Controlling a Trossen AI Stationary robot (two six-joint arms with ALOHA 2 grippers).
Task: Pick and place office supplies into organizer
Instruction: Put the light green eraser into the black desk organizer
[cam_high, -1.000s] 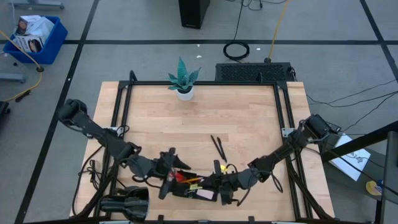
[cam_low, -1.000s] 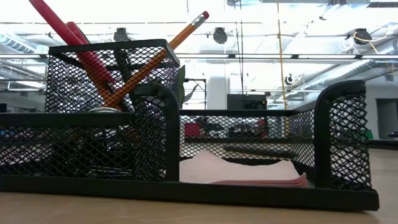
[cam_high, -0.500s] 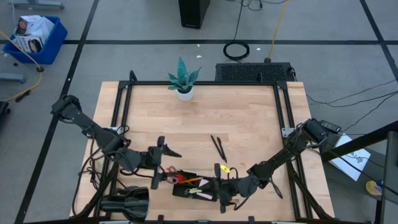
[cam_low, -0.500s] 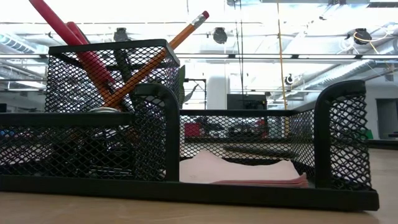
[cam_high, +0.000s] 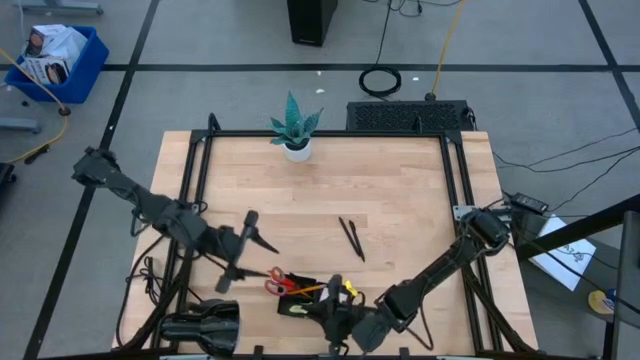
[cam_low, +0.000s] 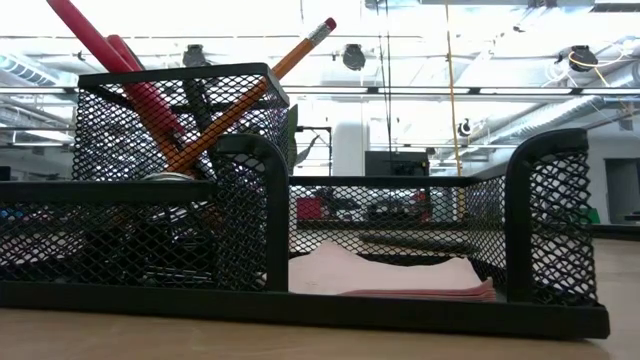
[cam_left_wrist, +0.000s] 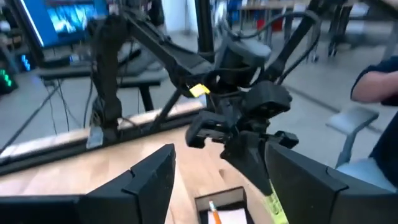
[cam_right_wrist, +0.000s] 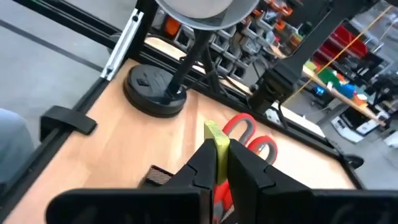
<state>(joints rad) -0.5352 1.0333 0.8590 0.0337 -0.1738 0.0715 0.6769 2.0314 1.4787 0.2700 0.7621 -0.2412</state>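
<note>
The organizer (cam_low: 300, 250) stands at the near edge of the tabletop (cam_high: 400, 190), a black mesh tray with several compartments. In the low view its tall cup on one side holds the red scissors (cam_low: 120, 70), an orange pencil (cam_low: 255, 85) that leans out over the rim, and a dark pen (cam_low: 200, 95). The low wide compartment beside it holds the pink note pad (cam_low: 400, 275), lying flat (its top sheets are a little curled). Two black pens (cam_high: 351, 238) lie on the bare wood near the middle, well apart from the organizer. The right tool (cam_high: 338, 312) is above the organizer's end, its fingers closed on a small yellow piece (cam_right_wrist: 215, 140). The left tool (cam_high: 238, 255) hovers just beside the organizer with fingers (cam_left_wrist: 140, 183) spread apart and holding nothing. A plant (cam_high: 296, 128) stands at the far edge.
</note>
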